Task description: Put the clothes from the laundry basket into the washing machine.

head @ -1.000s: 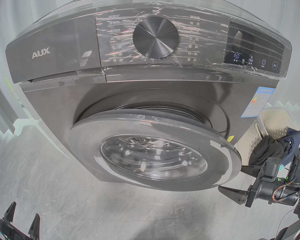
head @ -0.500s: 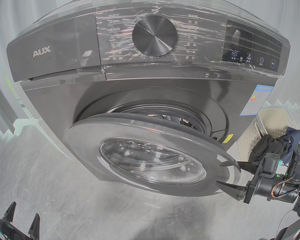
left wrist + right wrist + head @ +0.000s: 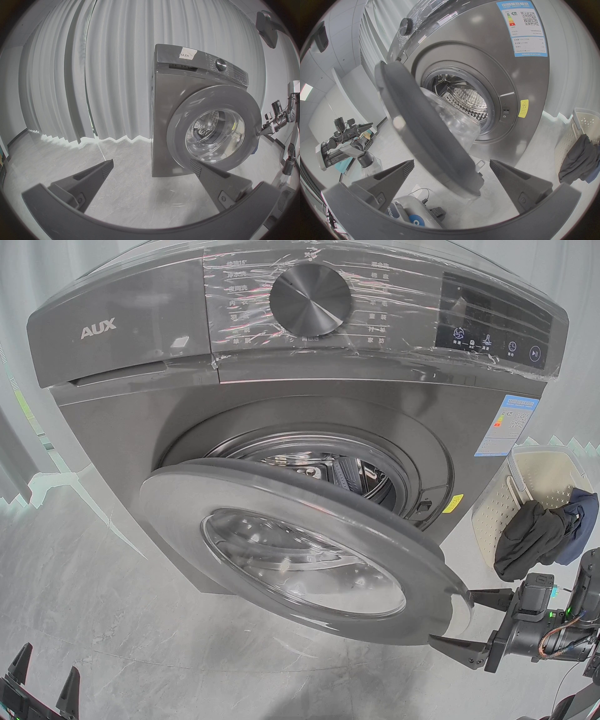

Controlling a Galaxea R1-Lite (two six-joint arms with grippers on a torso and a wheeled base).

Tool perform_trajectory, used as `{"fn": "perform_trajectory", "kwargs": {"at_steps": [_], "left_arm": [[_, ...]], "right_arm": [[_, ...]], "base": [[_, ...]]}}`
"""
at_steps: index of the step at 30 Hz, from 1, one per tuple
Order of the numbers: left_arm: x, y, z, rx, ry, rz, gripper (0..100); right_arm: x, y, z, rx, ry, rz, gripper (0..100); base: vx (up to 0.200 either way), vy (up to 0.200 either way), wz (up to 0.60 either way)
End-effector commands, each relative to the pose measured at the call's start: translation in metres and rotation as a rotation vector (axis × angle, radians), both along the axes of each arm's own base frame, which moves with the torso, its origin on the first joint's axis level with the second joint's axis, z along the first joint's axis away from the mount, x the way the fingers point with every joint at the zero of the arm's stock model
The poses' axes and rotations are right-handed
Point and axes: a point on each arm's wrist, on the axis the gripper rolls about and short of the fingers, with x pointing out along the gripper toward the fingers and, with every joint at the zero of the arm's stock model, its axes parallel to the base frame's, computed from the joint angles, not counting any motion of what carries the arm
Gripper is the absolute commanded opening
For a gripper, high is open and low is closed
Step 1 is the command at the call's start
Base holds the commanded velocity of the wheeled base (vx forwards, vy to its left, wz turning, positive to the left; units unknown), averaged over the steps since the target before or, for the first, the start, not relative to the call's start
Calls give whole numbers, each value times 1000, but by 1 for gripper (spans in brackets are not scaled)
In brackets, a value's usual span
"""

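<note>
The grey washing machine [image 3: 300, 402] has its round door [image 3: 300, 552] swung partly out, and the steel drum [image 3: 325, 468] shows behind it. My right gripper [image 3: 467, 621] is open at the door's free edge, one finger on each side of the rim; the right wrist view has that rim [image 3: 431, 131] between the fingers [image 3: 393, 175]. A cream laundry basket [image 3: 540, 474] stands right of the machine, with black clothes [image 3: 528, 540] and a navy piece [image 3: 578, 515] draped over its rim. My left gripper [image 3: 44, 677] is open and low at the near left, holding nothing.
Grey floor [image 3: 125, 615] stretches in front of the machine and to its left. Pleated curtains [image 3: 93, 78] hang behind and beside it. From the left wrist view, the door [image 3: 215, 128] faces outward with the right gripper [image 3: 264, 131] at its edge.
The door has swung further open, its free edge moving outward with my right gripper at the rim, so more of the drum shows. The head camera shifted slightly. The left gripper moved a little.
</note>
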Motion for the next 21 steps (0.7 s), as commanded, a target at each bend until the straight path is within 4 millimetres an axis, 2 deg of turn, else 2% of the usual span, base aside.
{"fn": "perform_trajectory", "kwargs": {"at_steps": [1, 5, 11, 21], "left_arm": [[0, 0, -5, 1, 1, 1, 100], [0, 0, -5, 1, 1, 2, 100], [0, 0, -5, -1, 1, 1, 100], [0, 0, -5, 1, 1, 1, 100]], "right_arm": [[-1, -1, 4, 13, -20, -3, 100], [3, 2, 7, 17, -27, -3, 100], [8, 7, 9, 18, -28, 11, 100], [8, 8, 9, 18, -26, 14, 100]], "base": [[0, 0, 0], [0, 0, 0], [0, -200, 0], [0, 0, 0]]}}
